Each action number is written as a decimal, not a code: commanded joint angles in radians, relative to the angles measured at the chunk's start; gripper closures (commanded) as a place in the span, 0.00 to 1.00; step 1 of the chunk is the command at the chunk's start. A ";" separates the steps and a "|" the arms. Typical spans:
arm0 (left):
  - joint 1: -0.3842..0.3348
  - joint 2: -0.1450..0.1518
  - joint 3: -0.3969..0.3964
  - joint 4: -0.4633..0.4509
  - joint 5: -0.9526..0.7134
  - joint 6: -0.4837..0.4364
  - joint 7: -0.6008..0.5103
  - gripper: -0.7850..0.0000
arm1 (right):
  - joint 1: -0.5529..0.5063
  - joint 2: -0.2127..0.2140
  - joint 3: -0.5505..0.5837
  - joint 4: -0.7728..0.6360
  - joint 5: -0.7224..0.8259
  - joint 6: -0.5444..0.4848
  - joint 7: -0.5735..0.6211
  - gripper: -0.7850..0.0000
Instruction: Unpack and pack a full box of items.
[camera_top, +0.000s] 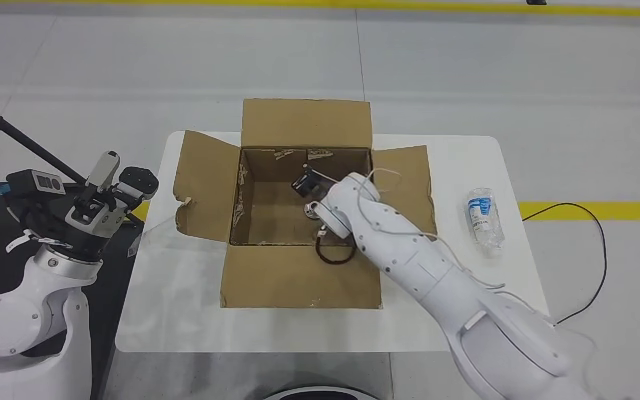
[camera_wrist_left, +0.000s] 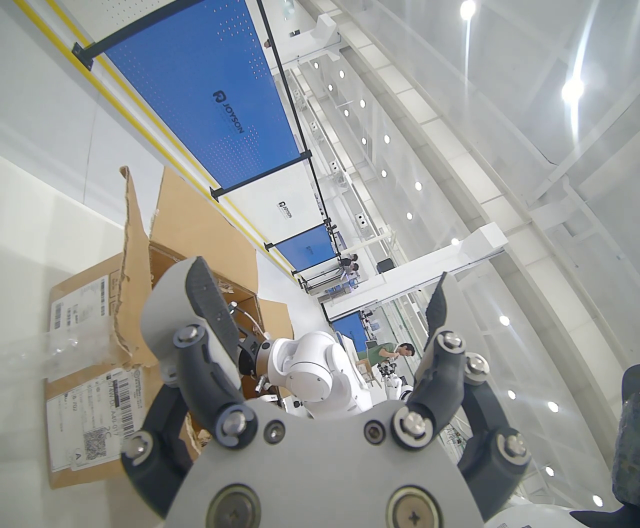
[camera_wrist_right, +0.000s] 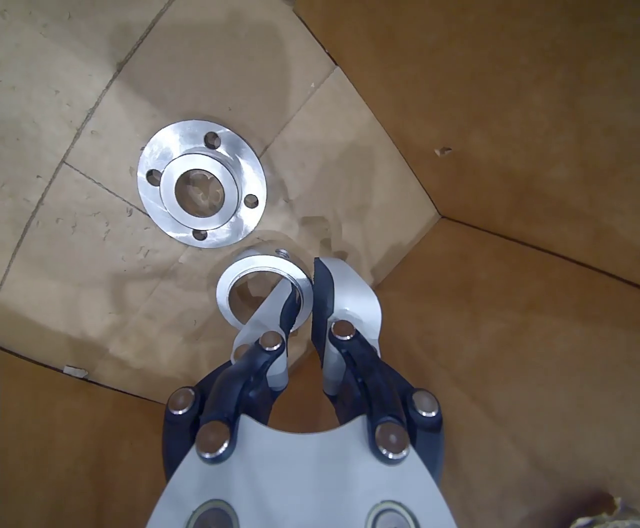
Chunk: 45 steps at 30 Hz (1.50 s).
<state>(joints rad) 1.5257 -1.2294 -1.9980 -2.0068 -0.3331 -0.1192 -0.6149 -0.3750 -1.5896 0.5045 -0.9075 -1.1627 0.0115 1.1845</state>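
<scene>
Bright, even light from overhead falls on the white table (camera_top: 470, 160). Ceiling lamps (camera_wrist_left: 572, 90) flare into long streaks in the left wrist view, and straight lines bow toward its edges. Inside the box (camera_wrist_right: 500, 100) it is dimmer, the light warm on the cardboard, and the metal flange (camera_wrist_right: 200, 182) gleams.

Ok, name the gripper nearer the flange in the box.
Right. Right gripper is in the box beside the flange, gripping a ring; left gripper is outside the box.

Pale grey floor (camera_top: 500, 70) with yellow lines (camera_top: 580, 210), white counter (camera_top: 300, 330), black cable (camera_top: 603, 255) on the floor, blue panels (camera_wrist_left: 200, 100) on black frames far beyond the left tool (camera_wrist_left: 320, 277), high white ceiling (camera_wrist_left: 500, 150) with bright round lights (camera_wrist_left: 572, 90)
</scene>
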 joint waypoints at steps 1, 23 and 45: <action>0.000 0.000 0.000 0.000 0.000 0.000 0.000 0.00 | 0.003 -0.006 0.001 0.013 -0.002 -0.004 -0.001 0.79; 0.000 0.000 0.000 0.000 0.000 0.000 0.000 0.00 | -0.175 0.097 0.285 -0.466 -0.084 -0.095 0.127 0.52; 0.000 0.000 0.000 0.000 0.000 0.000 0.000 0.00 | -0.501 0.269 1.190 -0.768 -0.127 -0.186 0.331 0.00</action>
<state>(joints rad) 1.5257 -1.2294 -1.9980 -2.0068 -0.3331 -0.1192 -0.6149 -0.8930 -1.3233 1.6865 -1.7381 -1.2785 -0.1773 1.5034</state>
